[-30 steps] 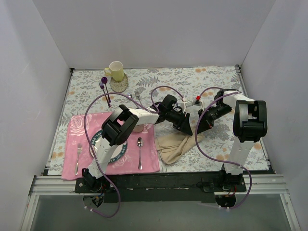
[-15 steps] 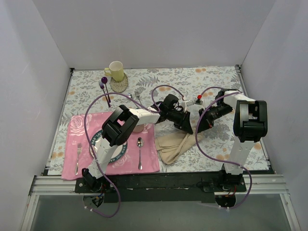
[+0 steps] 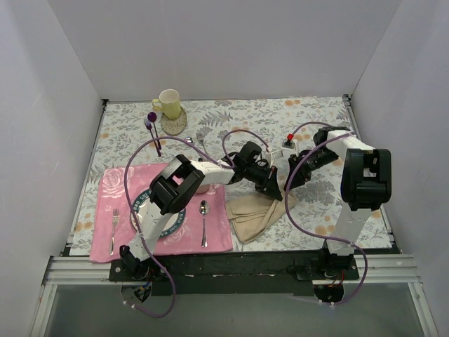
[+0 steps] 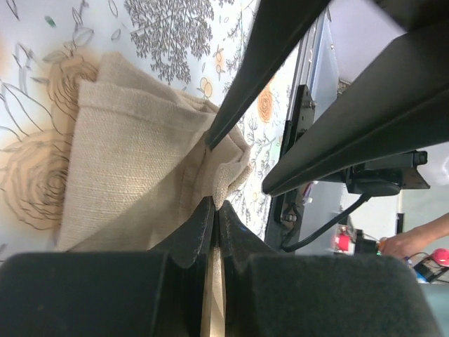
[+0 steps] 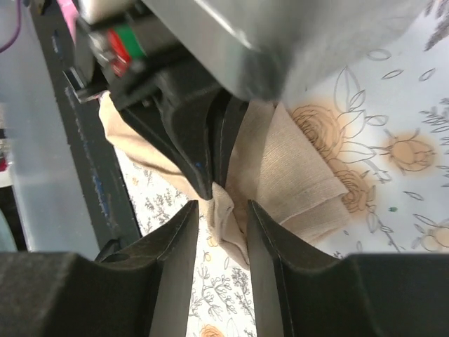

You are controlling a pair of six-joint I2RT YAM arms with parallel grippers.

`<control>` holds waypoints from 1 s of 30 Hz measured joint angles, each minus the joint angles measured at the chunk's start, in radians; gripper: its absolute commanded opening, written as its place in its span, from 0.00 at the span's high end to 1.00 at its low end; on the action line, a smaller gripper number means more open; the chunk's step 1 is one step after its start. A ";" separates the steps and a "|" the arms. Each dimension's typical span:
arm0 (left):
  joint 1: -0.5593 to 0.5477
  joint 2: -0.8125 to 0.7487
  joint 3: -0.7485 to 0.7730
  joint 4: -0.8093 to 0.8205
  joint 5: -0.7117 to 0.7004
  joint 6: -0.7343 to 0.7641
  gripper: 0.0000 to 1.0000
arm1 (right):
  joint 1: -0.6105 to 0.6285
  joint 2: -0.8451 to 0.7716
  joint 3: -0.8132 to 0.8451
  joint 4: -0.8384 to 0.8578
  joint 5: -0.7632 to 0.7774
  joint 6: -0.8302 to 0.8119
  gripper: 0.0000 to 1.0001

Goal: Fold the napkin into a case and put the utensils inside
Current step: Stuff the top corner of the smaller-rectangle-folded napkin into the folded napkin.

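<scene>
Released and parted since a second ago: right gripper (image 3: 290, 182), hanging just over the cloth. Closed meanwhile: left gripper (image 3: 273, 189), pinching the napkin (image 3: 251, 215) at its far right corner. Napkin half-folded on tablecloth (image 3: 231, 116), right of placemat (image 3: 105, 182); long axis trailing near-left from the pinch. Nearer: left.

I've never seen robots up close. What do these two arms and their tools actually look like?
The left arm and right arm are white tubes joined by chunky black housings. A thin purple cable loops loosely along each. The left tool and right tool are black, each with two flat, tapering fingers. A small red part sits near the right wrist.
</scene>
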 measured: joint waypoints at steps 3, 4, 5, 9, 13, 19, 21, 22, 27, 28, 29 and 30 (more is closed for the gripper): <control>-0.005 0.000 -0.024 0.021 0.004 -0.024 1.00 | 0.000 -0.034 0.000 0.019 0.005 0.018 0.36; -0.006 0.000 -0.031 0.028 0.004 -0.028 1.00 | 0.000 -0.040 0.000 0.016 0.006 0.017 0.32; -0.006 -0.001 -0.037 0.034 0.004 -0.034 1.00 | 0.000 -0.043 0.000 0.015 0.009 0.011 0.32; -0.004 -0.005 -0.063 0.069 0.005 -0.058 1.00 | 0.000 -0.047 -0.010 0.014 0.025 -0.029 0.39; -0.002 -0.007 -0.088 0.099 0.005 -0.078 1.00 | 0.000 -0.047 -0.013 0.015 0.031 -0.060 0.62; 0.003 -0.007 -0.090 0.107 0.004 -0.099 1.00 | 0.000 -0.057 -0.017 0.025 0.031 -0.067 0.58; 0.005 -0.007 -0.090 0.109 0.005 -0.109 1.00 | 0.000 -0.068 -0.026 0.022 0.027 -0.077 0.45; 0.005 -0.007 -0.090 0.111 0.005 -0.112 1.00 | 0.000 -0.074 -0.030 0.020 0.026 -0.086 0.42; 0.007 -0.007 -0.097 0.126 0.006 -0.130 1.00 | 0.008 -0.103 -0.068 0.014 0.033 -0.142 0.33; 0.007 -0.007 -0.099 0.129 0.006 -0.130 1.00 | 0.012 -0.103 -0.074 0.015 0.035 -0.156 0.33; 0.007 -0.007 -0.100 0.132 0.006 -0.132 1.00 | 0.018 -0.103 -0.085 0.018 0.039 -0.166 0.33; 0.008 -0.007 -0.101 0.134 0.008 -0.132 1.00 | 0.024 -0.103 -0.094 0.019 0.043 -0.172 0.33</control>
